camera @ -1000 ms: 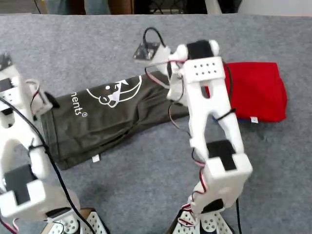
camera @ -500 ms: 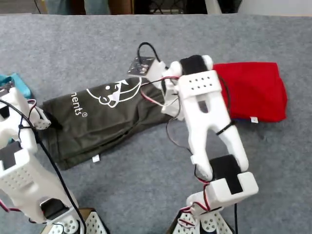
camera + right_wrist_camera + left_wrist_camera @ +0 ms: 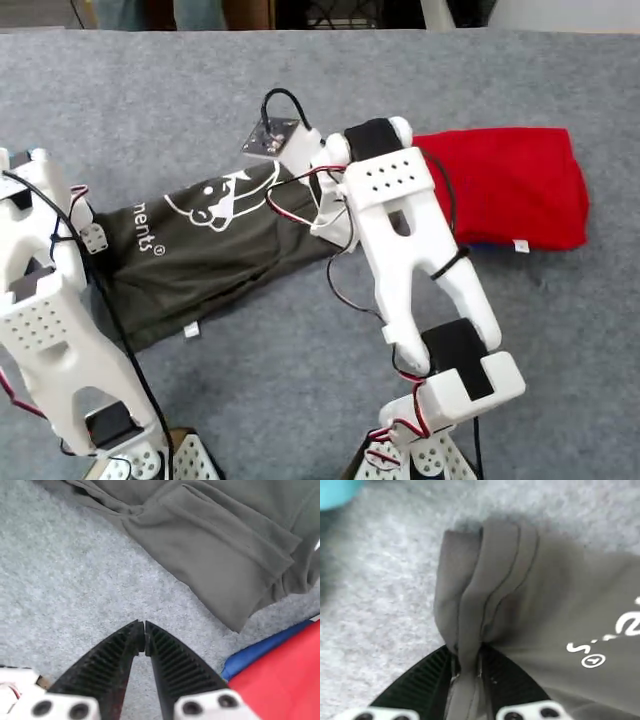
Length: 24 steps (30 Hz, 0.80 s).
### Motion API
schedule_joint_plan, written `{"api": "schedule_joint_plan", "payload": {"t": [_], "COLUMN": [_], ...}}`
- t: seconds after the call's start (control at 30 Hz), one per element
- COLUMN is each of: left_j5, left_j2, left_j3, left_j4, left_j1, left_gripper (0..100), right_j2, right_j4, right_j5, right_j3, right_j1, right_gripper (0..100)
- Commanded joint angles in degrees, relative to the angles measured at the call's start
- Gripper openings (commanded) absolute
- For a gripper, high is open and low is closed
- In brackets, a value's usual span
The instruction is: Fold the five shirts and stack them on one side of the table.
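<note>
An olive shirt (image 3: 220, 240) with white print, folded into a long strip, lies aslant on the grey carpet left of centre. At its left end my left gripper (image 3: 96, 240) is shut on a bunched edge of the olive shirt (image 3: 520, 595), the cloth pinched between the black fingers of the left gripper (image 3: 467, 667). My right gripper (image 3: 144, 627) is shut with nothing in it, well above bare carpet beside the other end of the olive shirt (image 3: 225, 545). A folded red shirt (image 3: 515, 190) lies at the far right on a blue one (image 3: 255, 652).
The right arm (image 3: 400, 220) stretches over the table's middle and covers the olive shirt's right end. A teal cloth (image 3: 335, 487) lies close beyond the left gripper. The carpet's near half (image 3: 270, 400) and its far strip (image 3: 150, 90) hold nothing.
The left arm has come down and shut on the olive shirt's end; the shirt has slid a little to the left. The right arm has moved left over the shirt.
</note>
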Motion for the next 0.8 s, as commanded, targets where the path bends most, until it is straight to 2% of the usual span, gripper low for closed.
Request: {"api": "schedule_joint_plan", "payload": {"t": [0.0,0.13,0.33,0.47,0.57,0.67,0.77], "left_j5": [-0.79,-2.2,-3.08,-3.16,-2.81,-2.81,-2.81], "left_j2": [-0.44,-3.25,-10.73,-16.79,-21.89,-26.9,-31.65], "left_j3": [-9.19,-17.8,-15.87,-10.86,-6.81,-2.24,1.63], "left_j4": [5.98,11.52,11.52,11.52,11.52,11.52,11.43], "left_j1": [-5.76,-6.81,-4.44,0.57,4.79,9.63,14.64], "left_gripper": [3,3,3,3,3,3,3], "right_j2": [-3.12,-3.12,-2.77,-3.12,-3.12,-3.38,-5.93], "right_j4": [0.26,0.35,-0.97,-4.92,-5.8,-5.8,-5.8], "right_j5": [-1.85,-5.01,-4.92,-4.92,-4.66,-0.79,2.46], "right_j3": [-7.25,-15.6,-23.78,-26.59,-27.65,-27.82,-29.05], "right_j1": [-0.44,-0.44,0.53,3.96,10.11,15.56,17.93], "right_gripper": [1.5,1.5,1.5,1.5,1.5,1.5,1.5]}}
